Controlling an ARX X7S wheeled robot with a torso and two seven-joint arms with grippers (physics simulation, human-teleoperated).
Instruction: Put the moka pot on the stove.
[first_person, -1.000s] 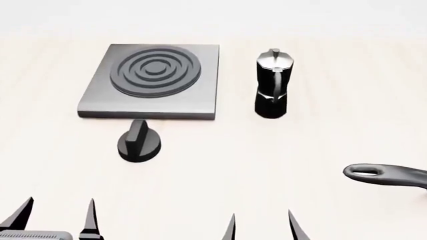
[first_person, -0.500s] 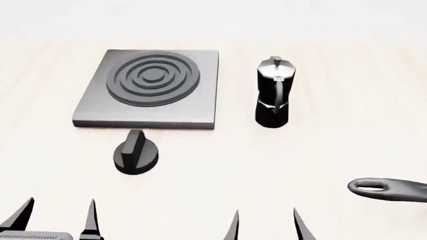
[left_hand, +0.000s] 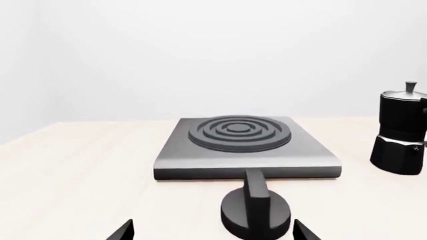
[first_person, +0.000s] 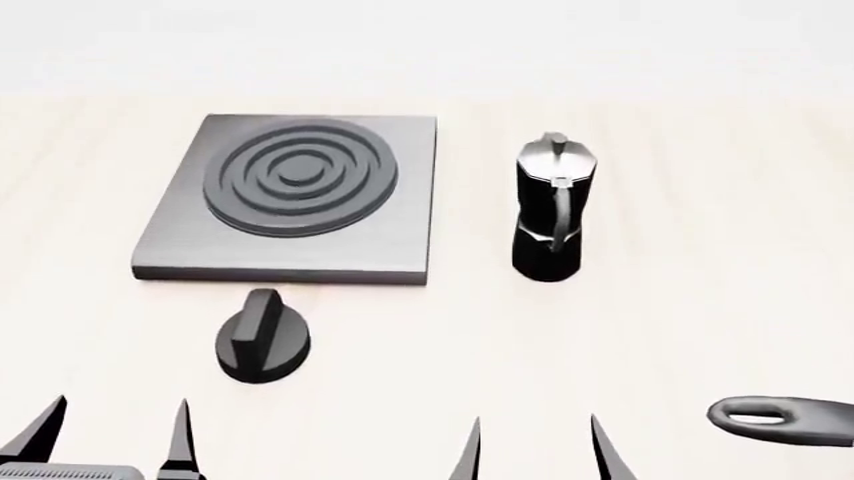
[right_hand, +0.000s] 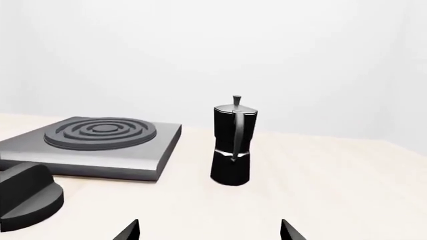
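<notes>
Pot (first_person: 549, 206) upright just right of the stove (first_person: 288, 198), untouched — tall and narrow, so a sideways nudge could tip it. Both grippers, left (first_person: 114, 432) and right (first_person: 534, 448), spread wide and empty — the knob (first_person: 262, 335) sits in the left's path.

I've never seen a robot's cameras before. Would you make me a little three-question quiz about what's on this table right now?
1. True or false: the glossy black faceted moka pot with a silver lid stands on the flat square grey metal stove.
2. Which lies nearest the stove's front edge? A) the short round black knob with a ridge B) the long black pan handle C) the moka pot
3. Fill in: the right gripper has its fingers ____, holding nothing.

Key
1. False; it stands upright on the pale wooden table, beside the stove and apart from it.
2. A
3. open; the left gripper is also open and empty.
</notes>
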